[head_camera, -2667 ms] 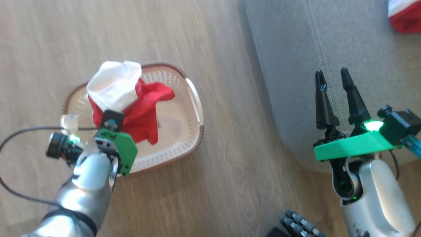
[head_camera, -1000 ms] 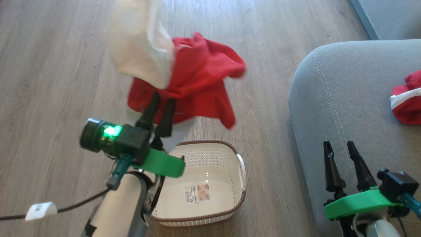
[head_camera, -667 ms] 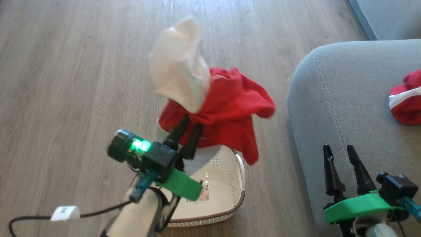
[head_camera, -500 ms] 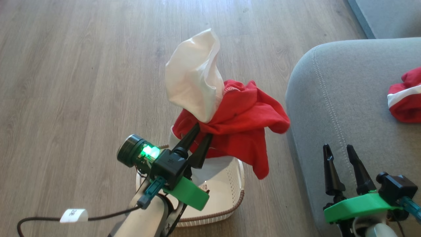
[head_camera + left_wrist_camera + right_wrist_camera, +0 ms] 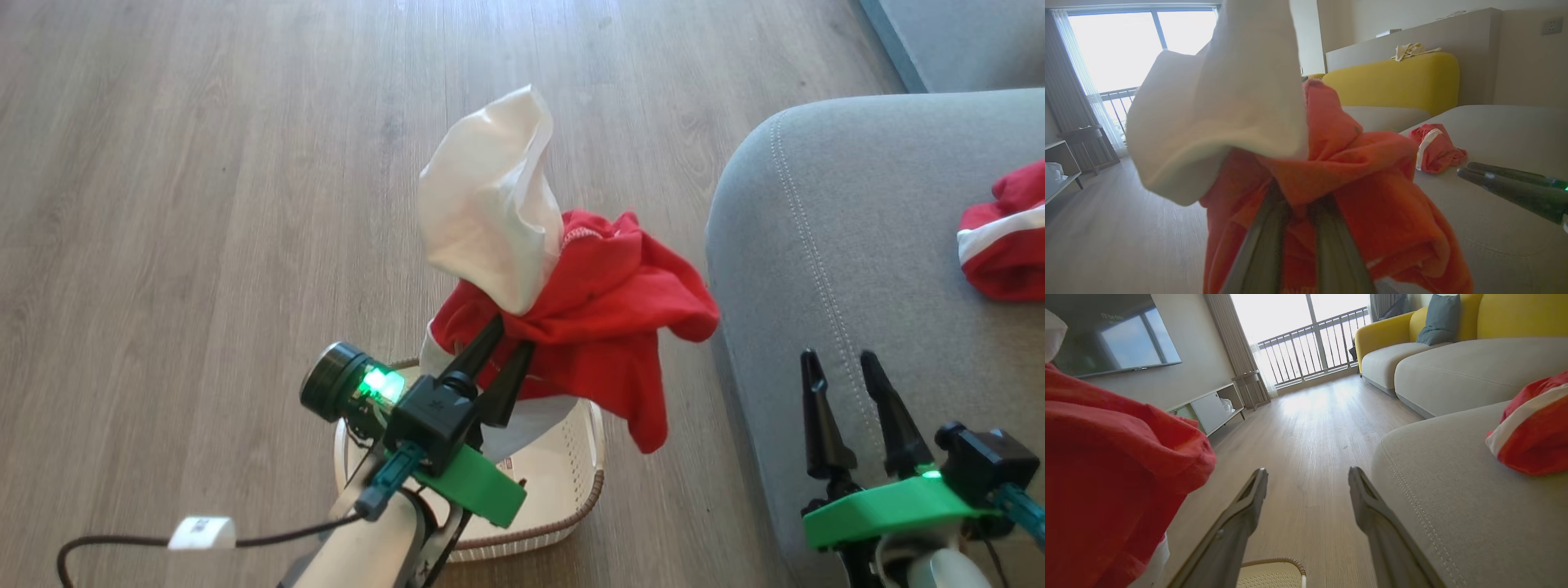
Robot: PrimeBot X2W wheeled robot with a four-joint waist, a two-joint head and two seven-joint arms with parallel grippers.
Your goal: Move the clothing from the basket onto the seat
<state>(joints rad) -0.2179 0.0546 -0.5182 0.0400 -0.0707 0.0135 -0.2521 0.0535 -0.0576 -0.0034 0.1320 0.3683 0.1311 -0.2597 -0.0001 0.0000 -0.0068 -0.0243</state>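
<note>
Left gripper (image 5: 513, 333): fingers pinched almost together, clamped on a bunch of the red garment (image 5: 604, 310). In its own wrist view the tips (image 5: 1274, 204) disappear into the cloth.

Red garment: up in the air, draped over and past the left gripper's tips. The red tail droops off to that gripper's right, toward the seat's edge.

White sleeve part (image 5: 490, 204): sticks up above the left gripper's fingertips, kinda like a floppy hood.

Basket (image 5: 600, 482): sits on the wood floor (image 5: 204, 204), below and just behind the left gripper. The arm and the hanging cloth cover part of it.

Seat (image 5: 857, 245): off to the left gripper's right, with its rounded corner close to the dangling red tail. Can't tell if they touch.

Right gripper (image 5: 838, 355): jaws spread wide, nothing between them. It hovers at the seat's near edge, fingers pointing forward.

Second garment (image 5: 1000, 245): red with a white band, lying on the seat ahead and to the right of the right gripper, well apart from its tips.
</note>
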